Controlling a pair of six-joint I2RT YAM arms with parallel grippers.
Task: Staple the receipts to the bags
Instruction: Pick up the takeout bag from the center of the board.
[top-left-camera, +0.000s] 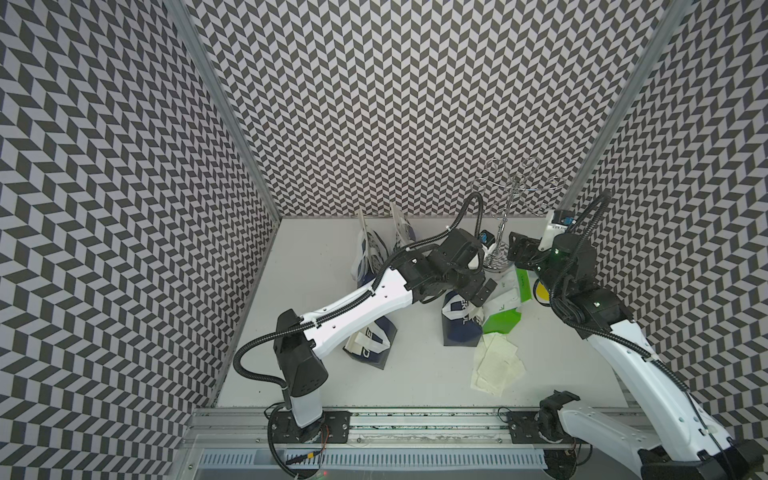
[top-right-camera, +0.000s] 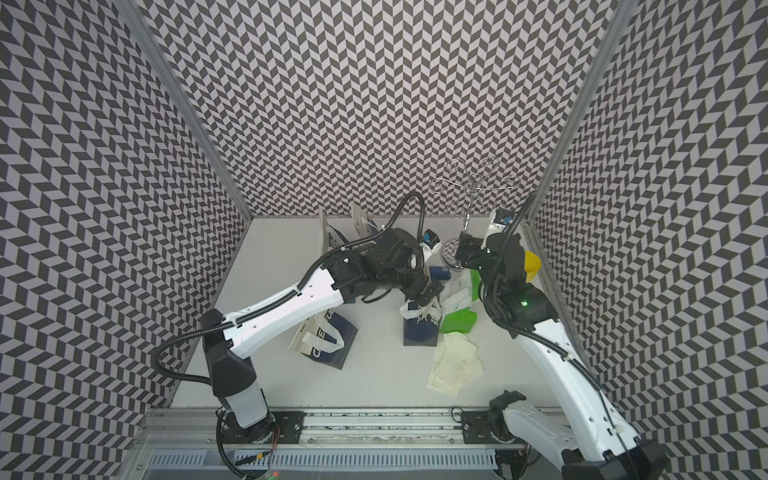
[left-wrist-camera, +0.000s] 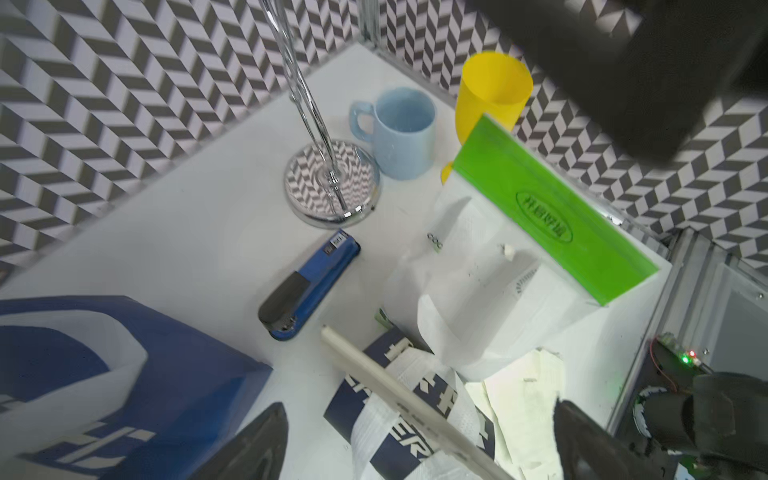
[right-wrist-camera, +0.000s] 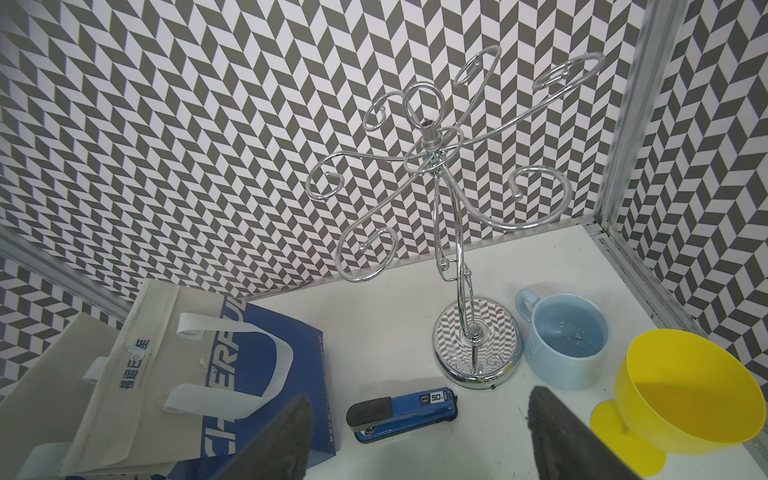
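Both arms reach inward: my left gripper (top-left-camera: 484, 293) gapes empty over the upright blue bag (top-left-camera: 461, 322), my right gripper (right-wrist-camera: 419, 432) hangs open and empty above the stapler (right-wrist-camera: 403, 415); receipts (top-left-camera: 496, 363) lie piled beside that bag.

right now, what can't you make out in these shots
- Stapler: in both top views, mostly hidden by the left arm.
- Blue mug: in both top views, hidden behind the right arm.
- Receipts: in both top views, the print is too small to read.
- Dark blue bag below the left claw: in the left wrist view it is blurred and cut off by the frame edge, so I cannot tell if it has a staple.
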